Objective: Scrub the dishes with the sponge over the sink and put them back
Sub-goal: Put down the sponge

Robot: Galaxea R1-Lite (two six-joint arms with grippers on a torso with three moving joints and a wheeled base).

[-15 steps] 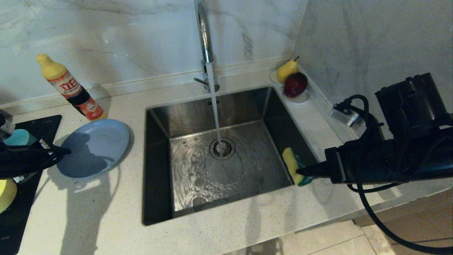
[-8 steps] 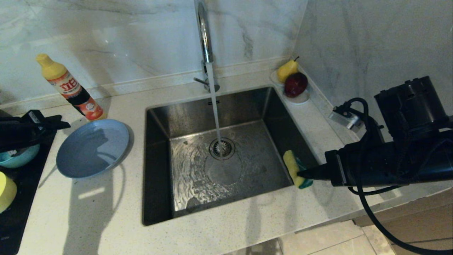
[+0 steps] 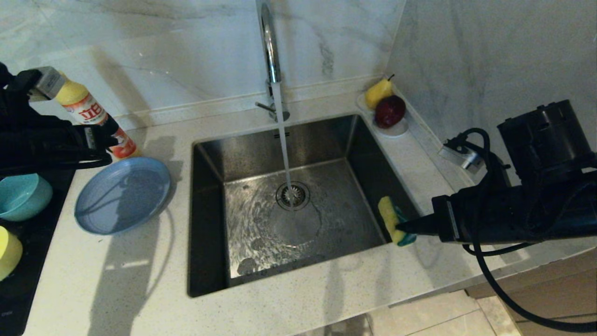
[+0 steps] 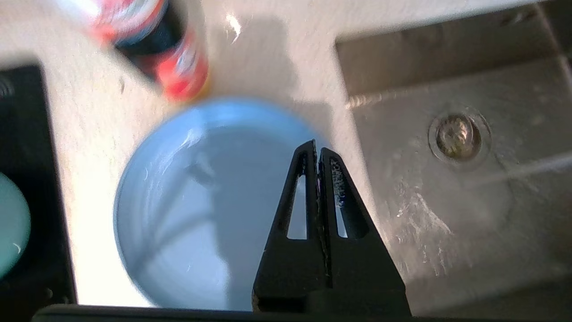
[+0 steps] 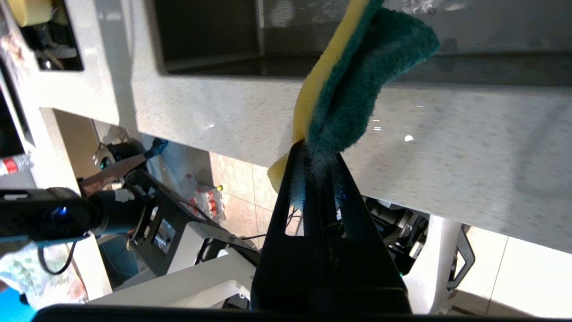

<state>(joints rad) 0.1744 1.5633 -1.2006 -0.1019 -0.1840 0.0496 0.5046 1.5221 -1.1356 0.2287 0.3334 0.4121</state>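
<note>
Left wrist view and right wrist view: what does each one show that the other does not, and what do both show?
Only the left wrist view shows the left gripper, shut and empty, above the grey-blue plate, plus the bottle and the drain. Only the right wrist view shows the right gripper shut on the sponge, and the floor below the counter edge. Both show the sink and the counter.
</note>
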